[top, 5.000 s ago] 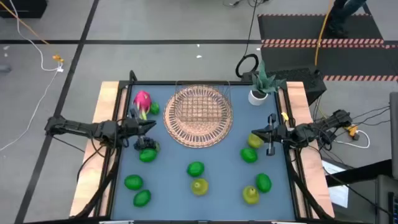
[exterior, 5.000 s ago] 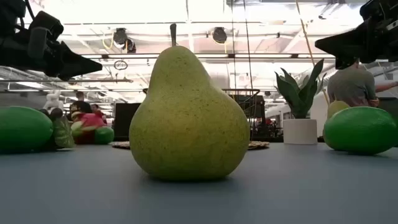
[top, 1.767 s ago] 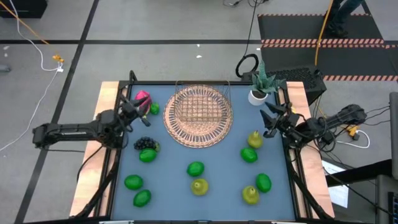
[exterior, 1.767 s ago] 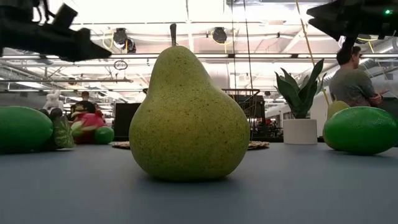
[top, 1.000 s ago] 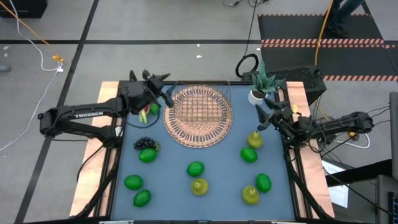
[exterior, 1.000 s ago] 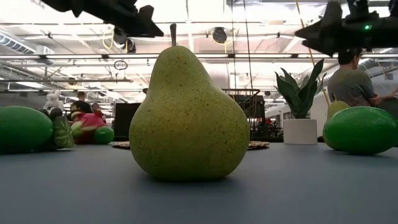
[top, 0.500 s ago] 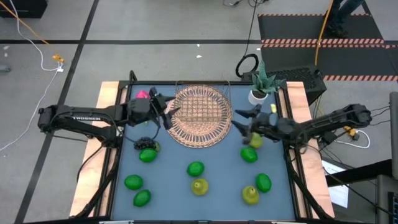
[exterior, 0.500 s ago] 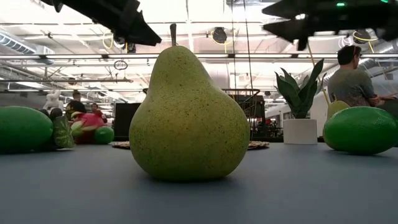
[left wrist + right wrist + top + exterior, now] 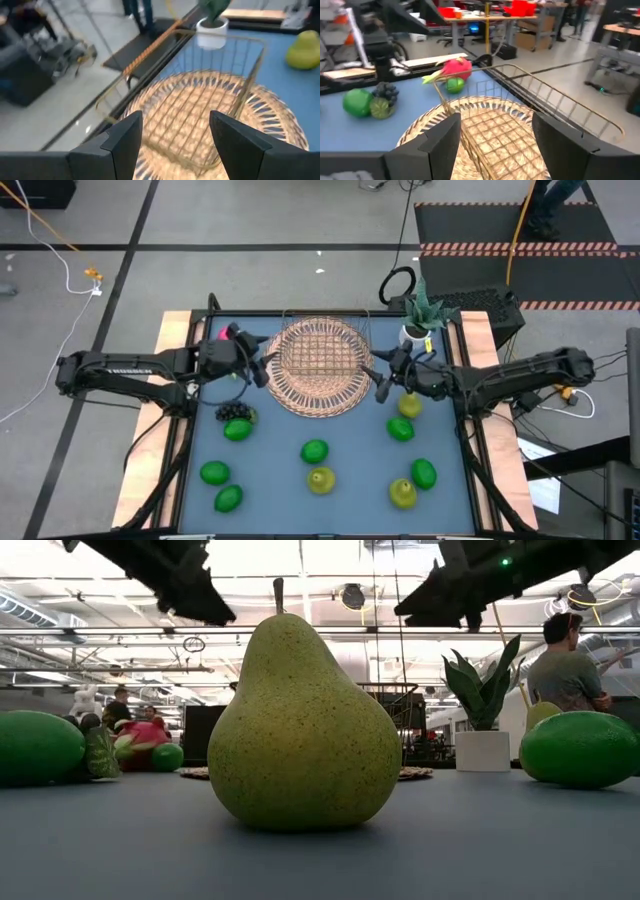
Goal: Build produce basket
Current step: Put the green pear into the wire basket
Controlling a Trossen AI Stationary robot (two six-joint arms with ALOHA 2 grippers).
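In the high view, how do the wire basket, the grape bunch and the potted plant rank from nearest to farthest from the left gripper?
From the left gripper:
1. wire basket, just beside it, on the wicker mat.
2. grape bunch, on the table's left side.
3. potted plant, far right corner.

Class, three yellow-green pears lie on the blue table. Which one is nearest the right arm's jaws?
The pear beside the wicker mat, just under the right gripper. The other two pears lie at the table's front.

Blue table [image 9: 350,465]: limes [image 9: 314,451], pears [image 9: 320,479], grapes [image 9: 234,411], wicker mat [image 9: 283,392].
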